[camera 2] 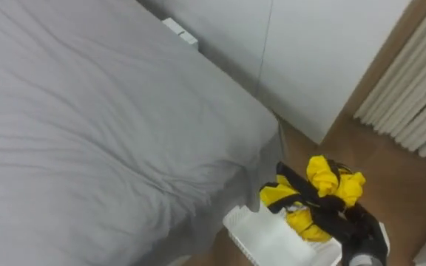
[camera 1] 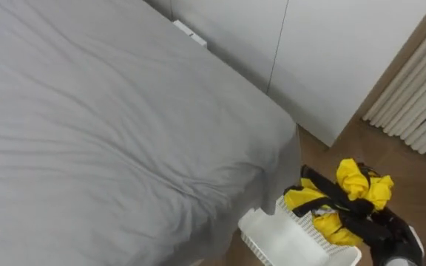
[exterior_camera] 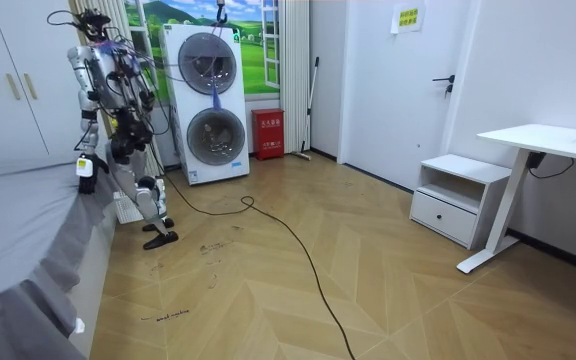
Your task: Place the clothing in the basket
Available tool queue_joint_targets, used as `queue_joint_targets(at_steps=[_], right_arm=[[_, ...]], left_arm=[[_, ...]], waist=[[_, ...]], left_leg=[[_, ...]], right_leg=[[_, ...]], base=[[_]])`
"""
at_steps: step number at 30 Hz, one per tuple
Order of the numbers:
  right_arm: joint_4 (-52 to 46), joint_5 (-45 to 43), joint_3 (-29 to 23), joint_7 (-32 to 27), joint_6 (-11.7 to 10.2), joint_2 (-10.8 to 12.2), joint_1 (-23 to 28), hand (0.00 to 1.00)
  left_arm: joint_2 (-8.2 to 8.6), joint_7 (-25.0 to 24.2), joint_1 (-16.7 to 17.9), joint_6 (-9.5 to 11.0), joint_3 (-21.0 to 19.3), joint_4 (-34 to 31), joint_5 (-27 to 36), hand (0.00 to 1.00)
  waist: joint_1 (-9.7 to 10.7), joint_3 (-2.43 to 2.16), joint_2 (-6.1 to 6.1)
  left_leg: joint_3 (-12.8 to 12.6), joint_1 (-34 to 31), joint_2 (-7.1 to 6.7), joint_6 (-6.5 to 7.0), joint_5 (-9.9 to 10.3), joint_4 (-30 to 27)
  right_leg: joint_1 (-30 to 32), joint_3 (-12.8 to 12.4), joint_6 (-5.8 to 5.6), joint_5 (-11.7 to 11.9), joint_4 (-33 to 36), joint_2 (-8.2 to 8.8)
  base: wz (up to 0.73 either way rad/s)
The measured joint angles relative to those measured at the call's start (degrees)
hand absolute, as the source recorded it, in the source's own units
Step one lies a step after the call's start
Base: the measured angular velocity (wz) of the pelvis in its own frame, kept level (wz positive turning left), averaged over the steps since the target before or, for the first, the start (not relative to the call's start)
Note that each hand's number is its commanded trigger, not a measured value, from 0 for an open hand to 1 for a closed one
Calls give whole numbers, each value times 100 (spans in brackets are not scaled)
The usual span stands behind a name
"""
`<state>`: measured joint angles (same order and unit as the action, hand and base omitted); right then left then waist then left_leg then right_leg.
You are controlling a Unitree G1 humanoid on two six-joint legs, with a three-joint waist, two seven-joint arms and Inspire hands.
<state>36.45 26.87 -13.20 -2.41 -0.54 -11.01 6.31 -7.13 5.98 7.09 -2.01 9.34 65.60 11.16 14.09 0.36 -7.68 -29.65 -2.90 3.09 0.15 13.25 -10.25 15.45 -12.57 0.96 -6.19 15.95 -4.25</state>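
A bundle of yellow and black clothes (camera 1: 357, 185) hangs over the right side of a white slatted basket (camera 1: 287, 240). The basket stands on the wood floor against the corner of the bed. My right hand (camera 1: 387, 229) comes in from the lower right, its dark fingers curled into the bundle from below. Some yellow cloth lies lower, inside the basket. In the room view I stand at the bed's corner by the wardrobe, with the basket (exterior_camera: 126, 208) by my legs and a hand with a trace of yellow (exterior_camera: 85, 165) at the bed's edge.
The grey bed (camera 1: 109, 133) takes up the left. White wardrobe doors (camera 1: 331, 52) stand behind it and a pale curtain (camera 1: 420, 103) hangs at the right. The room view shows stacked washing machines (exterior_camera: 213, 100), a red box (exterior_camera: 266, 133) and open floor.
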Motion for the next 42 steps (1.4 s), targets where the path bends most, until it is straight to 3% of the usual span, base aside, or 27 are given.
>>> queue_joint_targets(at_steps=[2, 6, 11, 18, 24, 25, 26, 27, 42], right_arm=[[414, -8, 23, -1, -41, 1, -199, 100], [1133, 68, 149, -11, -183, -15, -655, 100], [1823, 297, 314, 7, -315, -71, -1182, 100], [2218, 492, 309, -23, -376, -335, -1491, 100], [2412, 614, 312, -191, -448, -429, -1631, 100], [2427, 633, 314, -191, -450, -429, -1650, 93], [2534, 657, 315, -182, -498, -429, -1703, 7], [2636, 659, 307, -188, -512, -433, -1742, 0], [3240, 800, 284, 4, -517, -512, -1821, 0]], left_arm=[[11, -33, -72, 71, 47, 11, 10, 0], [15, -48, -265, 243, 115, 13, 242, 0], [55, -47, -336, 501, 421, 37, 677, 0], [69, -48, -339, 512, 452, 131, 682, 0], [44, -47, -429, 534, 462, 124, 735, 0], [40, -47, -439, 534, 479, 129, 734, 0], [28, -47, -453, 535, 509, 133, 734, 0], [22, -47, -483, 551, 518, 134, 734, 0], [-83, -48, -505, 625, 666, 139, 734, 0]], waist=[[-23, -11, -90], [-175, 11, -224], [-232, 19, -217], [-383, 28, -203], [-526, 70, -139], [-526, 70, -138], [-515, 71, -132], [-513, 71, -126], [-507, 58, -132]], left_leg=[[26, -191, -18, 20, -12, -70], [162, -518, -95, 123, -82, -101], [337, -754, -185, 197, -220, -103], [645, -1046, -287, 298, -354, -40], [818, -1156, -315, 314, -363, -34], [841, -1164, -316, 314, -363, -33], [875, -1174, -324, 314, -363, -33], [908, -1186, -333, 315, -363, -32], [930, -1183, -384, 319, -366, -36]], right_leg=[[230, -1, -3, -22, 124, 14], [667, 31, -4, -41, 406, 61], [878, 168, -32, -47, 501, 182], [1096, 495, -63, -49, 583, 404], [1112, 646, -90, -71, 556, 440], [1112, 656, -91, -77, 554, 445], [1112, 687, -93, -96, 558, 490], [1111, 732, -93, -113, 560, 507], [1132, 746, -117, -201, 582, 522]], base=[[2], [7], [20], [28], [17], [12], [16], [17], [1]])
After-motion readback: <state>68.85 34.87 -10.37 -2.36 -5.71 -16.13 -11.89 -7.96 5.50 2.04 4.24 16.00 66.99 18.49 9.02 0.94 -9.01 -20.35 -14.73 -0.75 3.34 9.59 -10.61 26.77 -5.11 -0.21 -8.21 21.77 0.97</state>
